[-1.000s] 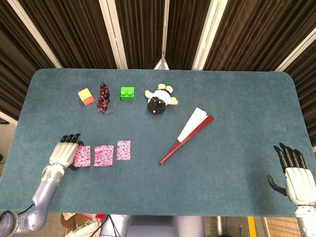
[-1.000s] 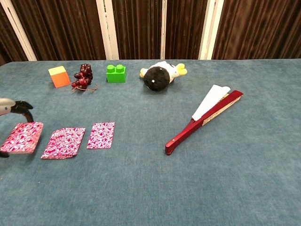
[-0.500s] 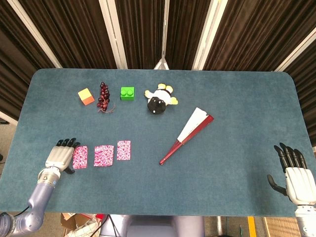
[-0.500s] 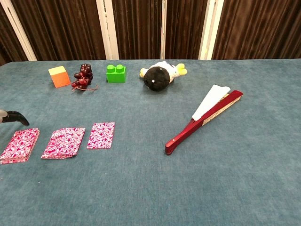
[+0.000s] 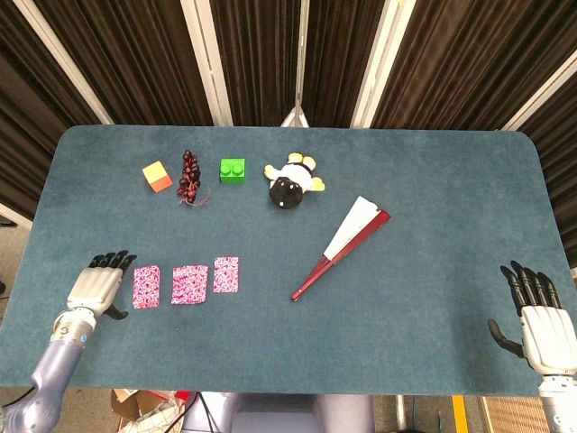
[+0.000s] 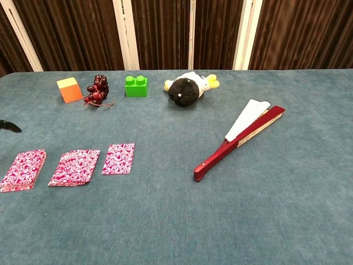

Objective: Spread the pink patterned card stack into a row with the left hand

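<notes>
The pink patterned cards lie in a row on the blue table: a left pile (image 5: 146, 286) (image 6: 24, 169), a middle pile (image 5: 189, 283) (image 6: 75, 167) and a right card (image 5: 226, 274) (image 6: 118, 159). My left hand (image 5: 96, 284) hovers just left of the left pile, fingers apart, holding nothing and clear of the cards; the chest view catches only a fingertip (image 6: 10, 127) at its left edge. At the table's front right corner, my right hand (image 5: 539, 321) is open and empty.
Along the back stand an orange cube (image 5: 157, 176), dark grapes (image 5: 189, 178), a green brick (image 5: 233, 170) and a black-and-white plush toy (image 5: 290, 183). A red folding fan (image 5: 341, 246) lies right of the cards.
My left hand let go of the left card pile and drew back to the left and toward the front edge. The pile now lies flat. The right hand stayed still.
</notes>
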Robot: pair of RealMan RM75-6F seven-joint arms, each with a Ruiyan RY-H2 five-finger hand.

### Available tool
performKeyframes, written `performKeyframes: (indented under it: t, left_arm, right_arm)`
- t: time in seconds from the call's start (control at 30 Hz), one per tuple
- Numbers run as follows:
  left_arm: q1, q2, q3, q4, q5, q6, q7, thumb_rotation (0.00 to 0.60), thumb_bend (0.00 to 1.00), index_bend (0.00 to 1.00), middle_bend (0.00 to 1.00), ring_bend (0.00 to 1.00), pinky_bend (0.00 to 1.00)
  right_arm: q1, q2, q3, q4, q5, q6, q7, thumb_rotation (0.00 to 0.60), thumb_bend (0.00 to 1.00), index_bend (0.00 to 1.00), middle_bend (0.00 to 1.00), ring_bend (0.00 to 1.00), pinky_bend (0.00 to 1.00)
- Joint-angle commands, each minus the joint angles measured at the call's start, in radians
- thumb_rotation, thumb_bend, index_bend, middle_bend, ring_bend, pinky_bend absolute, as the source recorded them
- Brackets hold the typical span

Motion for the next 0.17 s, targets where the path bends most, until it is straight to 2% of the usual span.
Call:
performKeyframes:
  t: [0.03, 0.17]
  left_arm:
    - [0.114, 0.059, 0.030, -0.044, 0.226, 0.163, -0.125, 0.600, 0.15, 0.00, 0.00, 0.00, 0.00]
    - [0.214, 0.068, 0.070, 0.010, 0.429, 0.331, -0.199, 0.600, 0.15, 0.00, 0.00, 0.00, 0.00]
  right_arm:
    - [0.000, -0.003, -0.001, 0.003, -0.001, 0.000, -0.006, 0.600, 0.37, 0.00, 0.00, 0.00, 0.05]
    - [0.000, -0.002, 0.000, 0.004, -0.001, 0.002, -0.009, 0.600, 0.37, 0.00, 0.00, 0.00, 0.05]
